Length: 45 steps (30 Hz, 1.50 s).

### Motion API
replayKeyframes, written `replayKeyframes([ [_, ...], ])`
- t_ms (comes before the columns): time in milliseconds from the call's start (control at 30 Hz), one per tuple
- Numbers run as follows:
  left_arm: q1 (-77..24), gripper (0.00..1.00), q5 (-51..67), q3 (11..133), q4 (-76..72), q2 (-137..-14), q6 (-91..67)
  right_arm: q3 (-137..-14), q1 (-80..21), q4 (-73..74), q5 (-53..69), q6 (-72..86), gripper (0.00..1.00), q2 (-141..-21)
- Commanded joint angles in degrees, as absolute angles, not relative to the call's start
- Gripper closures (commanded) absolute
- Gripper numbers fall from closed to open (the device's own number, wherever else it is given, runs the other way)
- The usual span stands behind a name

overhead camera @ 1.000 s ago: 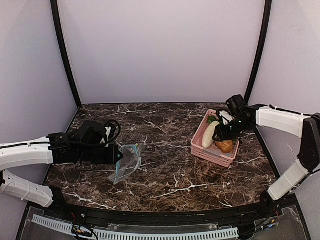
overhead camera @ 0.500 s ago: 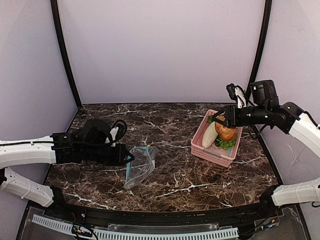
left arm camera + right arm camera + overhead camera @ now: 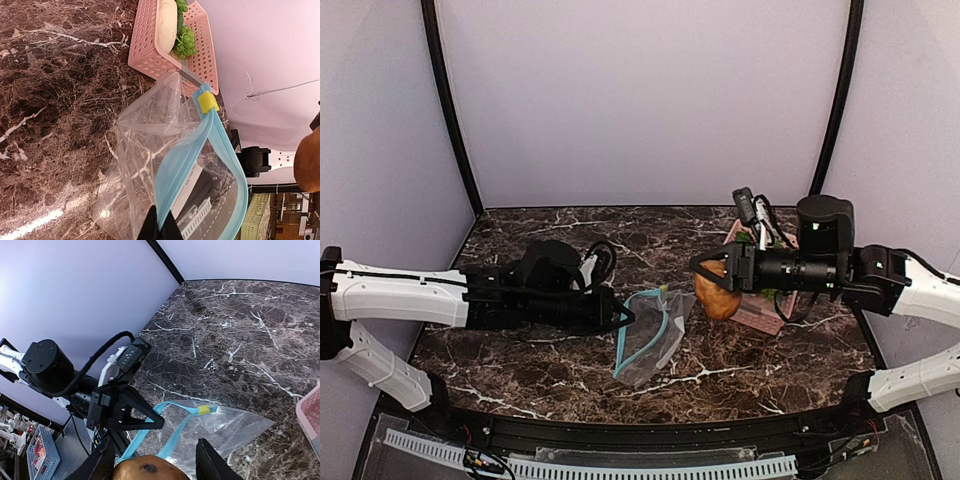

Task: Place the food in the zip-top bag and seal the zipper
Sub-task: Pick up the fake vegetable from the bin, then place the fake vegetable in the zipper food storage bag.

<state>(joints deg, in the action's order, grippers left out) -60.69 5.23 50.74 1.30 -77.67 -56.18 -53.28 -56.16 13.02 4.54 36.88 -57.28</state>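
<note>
The zip-top bag (image 3: 648, 348) hangs mid-table, slightly near of centre. Its lower end appears to rest on the marble tabletop (image 3: 550, 385), and its mouth gapes upward. We judge it feather-light, limp and slick, so it will sag shut unless it is held by the stiffer teal zipper (image 3: 182, 165). That strip is the sensible place to hold it. The left gripper (image 3: 160, 227) has its jaws pinched together on one lip of the zipper, and a yellow slider tab (image 3: 207, 101) sits at the far end.

Just right of the mouth, the brown-orange lump (image 3: 717, 290) rides in the air, clamped between the right gripper's (image 3: 156, 461) half-spread jaws. It looks smooth, round and rigid, so we think it is best held across its middle, as it is here.

Farther right, the pink basket (image 3: 142, 45) holds a green leafy piece (image 3: 185, 42) and a pale long vegetable (image 3: 167, 25).
</note>
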Motion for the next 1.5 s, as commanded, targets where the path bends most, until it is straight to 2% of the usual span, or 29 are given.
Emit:
replayKeyframes([
  [0, -61.7, 0.99, 5.6, 49.9, -2.9, -78.7, -58.5, -51.2, -63.5, -3.1, -7.4, 39.8, 0.65, -61.0],
  [300, -62.1, 0.99, 5.5, 48.4, -4.5, -79.4, -59.3, -54.2, -74.9, -14.5, -21.0, 36.6, 0.65, -74.4],
  [700, -62.2, 0.99, 5.8, 47.9, -5.1, -78.8, -59.5, -49.9, -76.9, -24.9, -32.6, 33.7, 0.65, -79.3],
  [1100, -62.2, 0.99, 5.1, 46.7, -6.5, -77.8, -60.0, -50.1, -79.8, -21.4, -37.9, 28.6, 0.64, -83.3],
  [1367, -62.2, 0.99, 4.5, 46.1, -6.7, -76.8, -59.9, -51.1, -81.3, -15.2, -40.9, 29.0, 0.56, -84.6],
  [1467, -62.2, 0.99, 4.4, 46.0, -6.7, -76.6, -59.9, -51.9, -81.9, -13.4, -41.0, 29.2, 0.48, -84.5],
])
